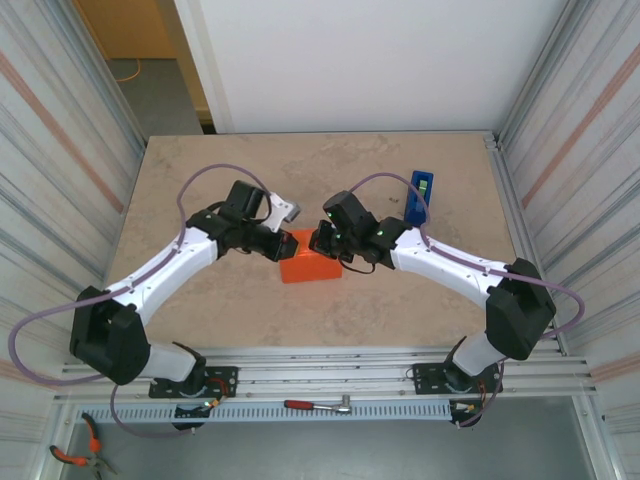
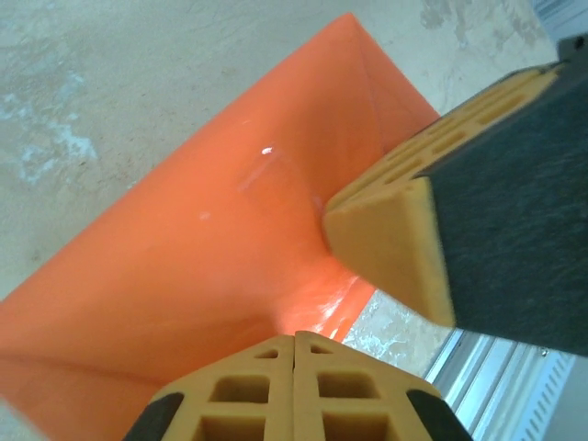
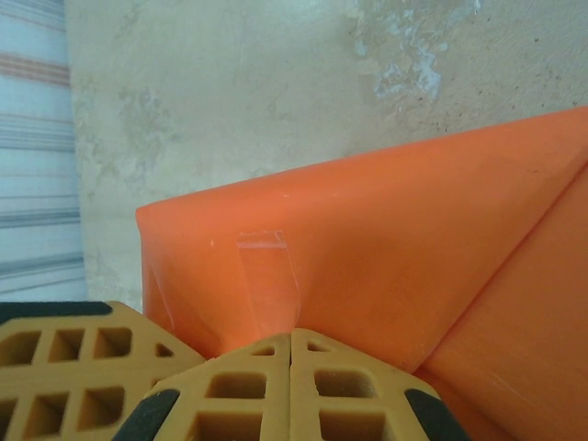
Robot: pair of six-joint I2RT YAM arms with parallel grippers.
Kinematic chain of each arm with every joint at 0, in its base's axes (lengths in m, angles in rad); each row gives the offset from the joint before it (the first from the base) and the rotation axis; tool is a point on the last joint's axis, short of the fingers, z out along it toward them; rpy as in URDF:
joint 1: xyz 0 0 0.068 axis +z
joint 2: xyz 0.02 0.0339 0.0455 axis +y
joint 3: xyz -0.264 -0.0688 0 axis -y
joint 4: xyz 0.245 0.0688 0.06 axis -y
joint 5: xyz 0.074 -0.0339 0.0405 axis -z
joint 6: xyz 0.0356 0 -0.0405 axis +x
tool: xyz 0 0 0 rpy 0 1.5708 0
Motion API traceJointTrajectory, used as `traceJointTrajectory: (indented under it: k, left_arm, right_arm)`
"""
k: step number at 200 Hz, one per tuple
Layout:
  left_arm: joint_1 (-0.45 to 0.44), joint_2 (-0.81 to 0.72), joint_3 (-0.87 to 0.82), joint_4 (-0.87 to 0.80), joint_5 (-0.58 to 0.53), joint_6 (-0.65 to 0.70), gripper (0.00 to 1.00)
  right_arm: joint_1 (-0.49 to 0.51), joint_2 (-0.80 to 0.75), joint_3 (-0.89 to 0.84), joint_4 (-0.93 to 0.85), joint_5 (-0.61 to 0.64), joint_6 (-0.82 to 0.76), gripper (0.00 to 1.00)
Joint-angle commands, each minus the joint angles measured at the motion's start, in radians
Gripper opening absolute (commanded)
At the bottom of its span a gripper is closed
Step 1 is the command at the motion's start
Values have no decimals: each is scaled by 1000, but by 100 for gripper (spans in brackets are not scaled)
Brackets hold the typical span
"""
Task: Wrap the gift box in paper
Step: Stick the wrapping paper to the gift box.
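Note:
The orange paper [image 1: 312,268] lies folded into a small block at the middle of the table, and the gift box is hidden inside it. A strip of clear tape [image 3: 266,276] holds a fold on its top. My left gripper [image 1: 289,245] and right gripper [image 1: 318,241] meet tip to tip over the block's far edge. The left gripper [image 2: 294,335] is shut, with its tips against the paper [image 2: 184,248] and nothing between them. The right gripper [image 3: 292,333] is shut too, resting on the paper [image 3: 395,239] just below the tape. Its fingers [image 2: 395,230] show in the left wrist view.
A blue tape dispenser [image 1: 421,197] stands at the back right of the table. Corrugated walls close in both sides. A red-handled wrench [image 1: 318,405] and pliers [image 1: 75,455] lie below the table's near edge, beside the arm bases.

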Motion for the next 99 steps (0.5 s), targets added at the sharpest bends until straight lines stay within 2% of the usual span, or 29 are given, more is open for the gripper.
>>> traceJointTrajectory:
  k: [1,37,99]
  left_arm:
    - [61,-58,2,-5,106,-74,0]
    - [131,-60,45,72,195,-156,0]
    - [109,69,167,102,210,-197,0]
  right_arm:
    - [7,64,-38,-225,64,-23,0]
    - [7,69,-39,-249,78,-23,0]
    - [8,85,-32,-278,81,-30,0]
